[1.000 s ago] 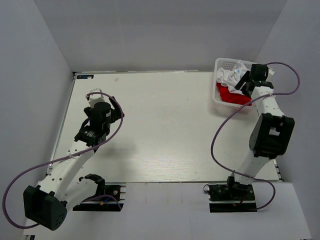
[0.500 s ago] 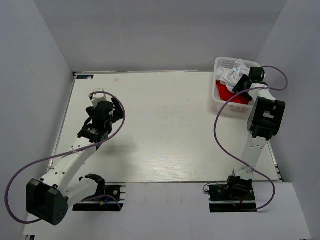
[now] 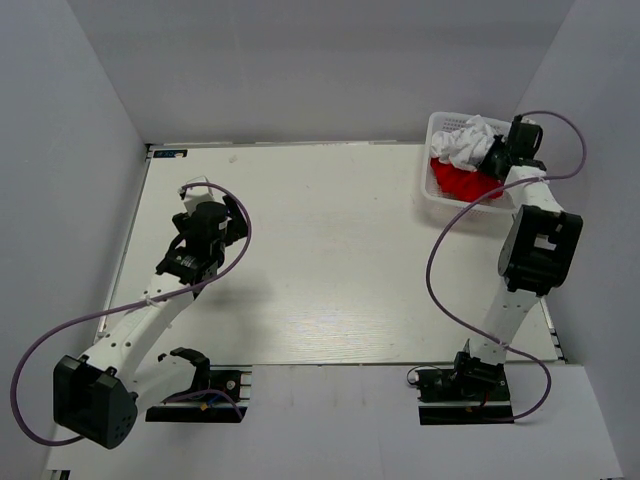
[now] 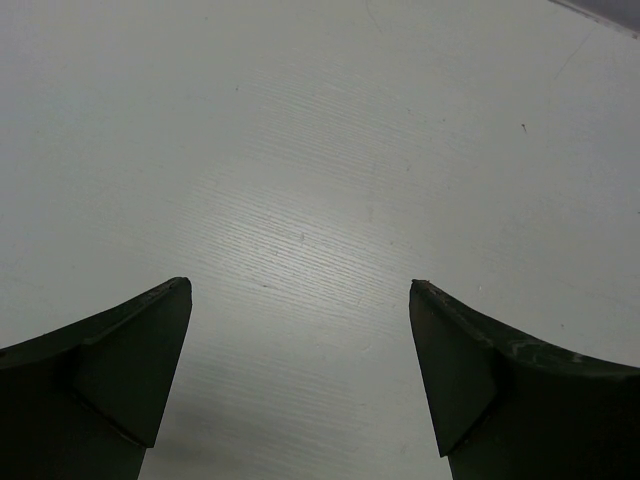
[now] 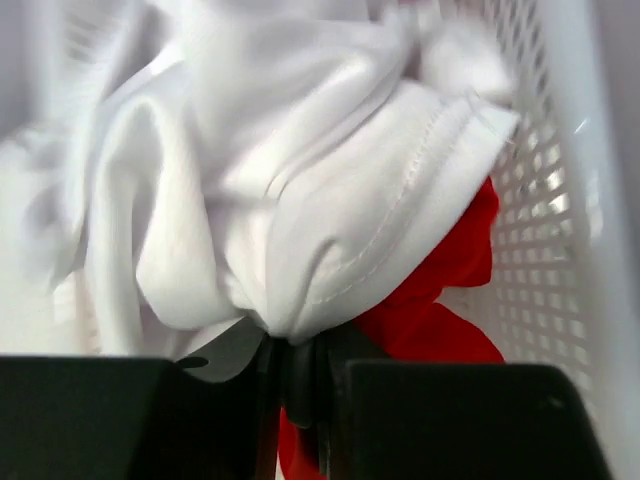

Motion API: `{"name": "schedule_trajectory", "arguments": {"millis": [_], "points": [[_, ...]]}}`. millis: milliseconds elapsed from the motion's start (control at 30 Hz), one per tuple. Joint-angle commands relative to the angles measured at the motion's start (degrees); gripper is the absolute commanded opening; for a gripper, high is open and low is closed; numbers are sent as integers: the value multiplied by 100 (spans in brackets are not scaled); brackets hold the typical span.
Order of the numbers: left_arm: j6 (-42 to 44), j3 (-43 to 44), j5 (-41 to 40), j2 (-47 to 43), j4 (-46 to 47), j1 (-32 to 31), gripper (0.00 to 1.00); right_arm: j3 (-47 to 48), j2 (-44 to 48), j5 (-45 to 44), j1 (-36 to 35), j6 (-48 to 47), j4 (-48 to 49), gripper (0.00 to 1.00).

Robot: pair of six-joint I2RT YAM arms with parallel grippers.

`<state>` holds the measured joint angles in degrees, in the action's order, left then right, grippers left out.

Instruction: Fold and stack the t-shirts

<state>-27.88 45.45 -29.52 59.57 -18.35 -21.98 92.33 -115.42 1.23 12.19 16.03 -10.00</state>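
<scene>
Mostly buried, red t-shirt [image 5: 440, 285] lies under white t-shirt [image 5: 300, 150].

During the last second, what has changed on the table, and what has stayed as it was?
The right end effector moved toward the far right corner of the basket and is now shut on the white t-shirt, which is bunched higher than before. The left end effector hardly moved and stays open above the table. The red t-shirt remains in the basket.

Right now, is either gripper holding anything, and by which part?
The right gripper pinches the white t-shirt by a bunched fold beside its stitched hem. The left gripper is open and empty.
</scene>
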Motion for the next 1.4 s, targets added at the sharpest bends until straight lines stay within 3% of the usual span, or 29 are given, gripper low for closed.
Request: {"name": "schedule_trajectory", "arguments": {"millis": [0,300,433,467,600,833,1100,1367], "points": [[37,148,43,-191,86,18,100,346,1178,44,-41,-503,367,0],[-25,95,157,-411,33,18,100,1293,2233,569,-50,-636,516,0],[-25,-9,157,-534,85,18,100,2032,2111,1017,-76,-566,534,0],[-25,-10,157,-534,86,18,100,2843,1928,1063,-85,-540,499,0],[-25,-72,210,-587,147,18,100,3729,1549,1396,-102,-382,375,0],[-25,-19,210,-534,42,18,100,3783,1610,1643,-251,128,1376,0],[-25,-19,157,-639,-11,18,100,3976,1610,1889,-568,259,1448,0],[-77,34,157,-640,-11,18,100,4099,1434,2794,-1613,348,1684,0]]}}
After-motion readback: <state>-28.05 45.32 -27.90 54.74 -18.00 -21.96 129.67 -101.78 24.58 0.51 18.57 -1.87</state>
